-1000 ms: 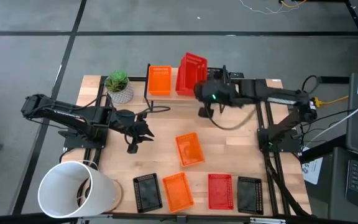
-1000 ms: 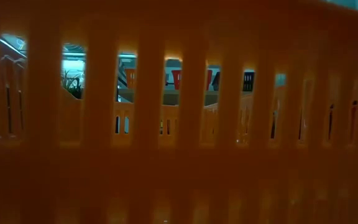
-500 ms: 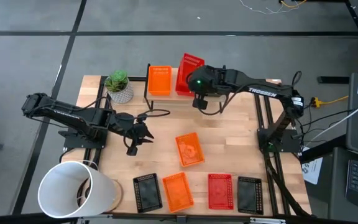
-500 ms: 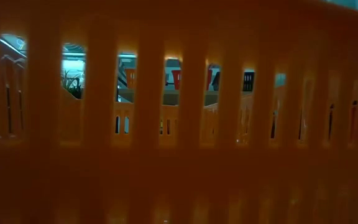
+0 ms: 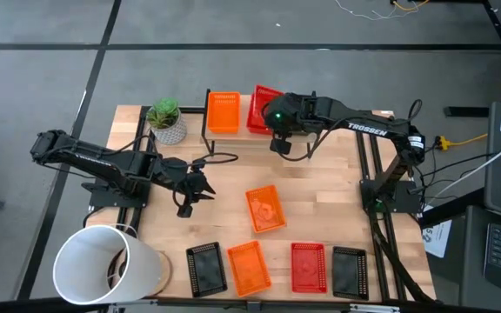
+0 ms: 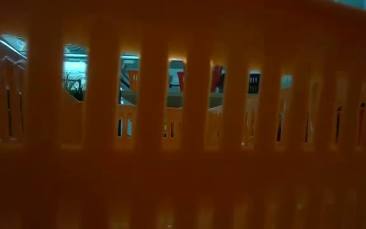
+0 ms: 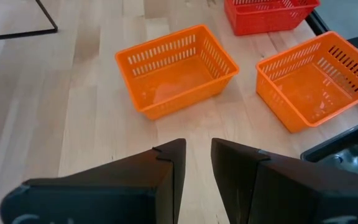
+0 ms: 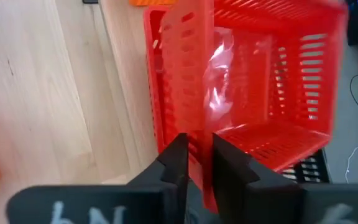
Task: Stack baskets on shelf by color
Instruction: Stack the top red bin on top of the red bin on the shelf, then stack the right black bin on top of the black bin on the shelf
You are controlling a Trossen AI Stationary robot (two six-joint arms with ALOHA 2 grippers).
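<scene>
My right gripper point(image 5: 277, 142) point(image 8: 199, 146) reaches to the table's far edge and is opening on a red basket point(image 5: 265, 108) over the shelf point(image 5: 244, 129). An orange basket point(image 5: 223, 111) sits on the shelf to its left. My left gripper point(image 5: 197, 193) point(image 7: 197, 149) hovers over the table's left-centre, open by a narrow gap and holding nothing. An orange basket point(image 5: 264, 209) point(image 7: 176, 70) lies mid-table. Along the near edge stand a black basket point(image 5: 205, 266), an orange basket point(image 5: 248, 266), a red basket point(image 5: 309, 266) and a black basket point(image 5: 349, 271). My right gripper straddles one slotted side wall point(image 8: 191, 118) of the red basket at its rim, one finger point(image 8: 176, 155) outside and the other point(image 8: 229, 163) inside. The fingers come from the table's right side, lying along the wall. Whether the basket's bottom rests on the shelf, I cannot tell.
A potted plant point(image 5: 167, 120) stands left of the shelf. A large white bucket point(image 5: 107, 265) lies at the near left corner. An orange basket's wall point(image 6: 183, 159) fills the low view. Bare wood lies between the shelf and the mid-table basket.
My right gripper has moved toward the table's left and far edge, to the shelf. The red basket it held stood steeply tilted a second ago and has tipped down flatter beside the orange basket on the shelf.
</scene>
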